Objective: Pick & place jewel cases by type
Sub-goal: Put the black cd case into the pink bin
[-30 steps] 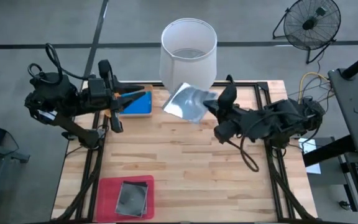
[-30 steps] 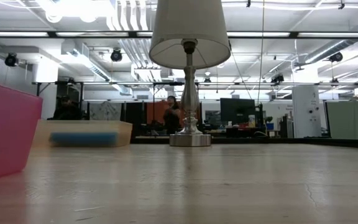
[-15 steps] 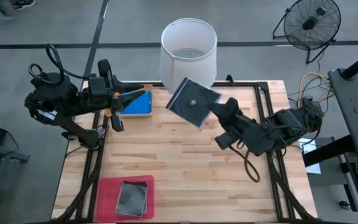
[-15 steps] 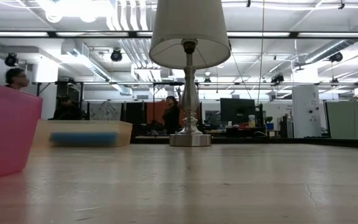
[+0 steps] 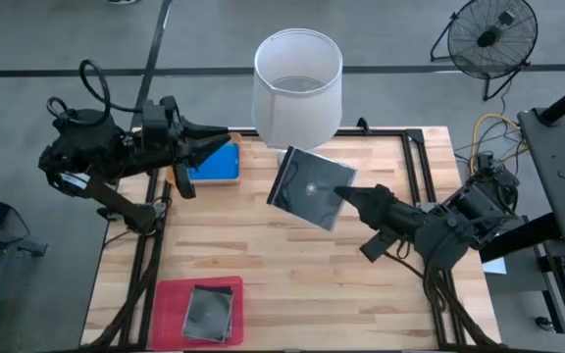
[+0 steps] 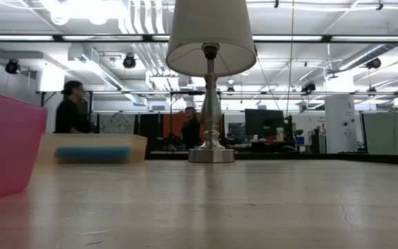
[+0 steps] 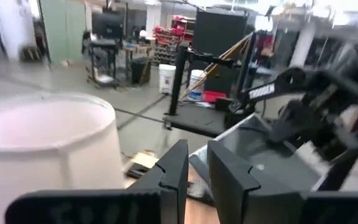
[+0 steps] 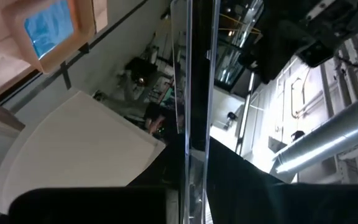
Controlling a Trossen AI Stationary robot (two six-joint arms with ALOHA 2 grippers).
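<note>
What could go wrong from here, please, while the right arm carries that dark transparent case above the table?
1. The right gripper pinches the dark grey-transparent square jewel case only at one edge, so it could swing or slip out.
2. The case hangs close to the white cylindrical lampshade and may clip it.
3. The left gripper hovers nearby over the solid blue case.

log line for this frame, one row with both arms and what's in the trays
right gripper: shut on grey disc case, lifted mid-table | left gripper: shut, empty, over orange tray | pink tray: grey cases | orange tray: blue case

lamp shade (image 5: 298, 88) hid its base from above; orange tray (image 5: 216, 163) partly under left gripper (image 5: 220, 139); low view pink tray (image 6: 5, 142) cut off.
</note>
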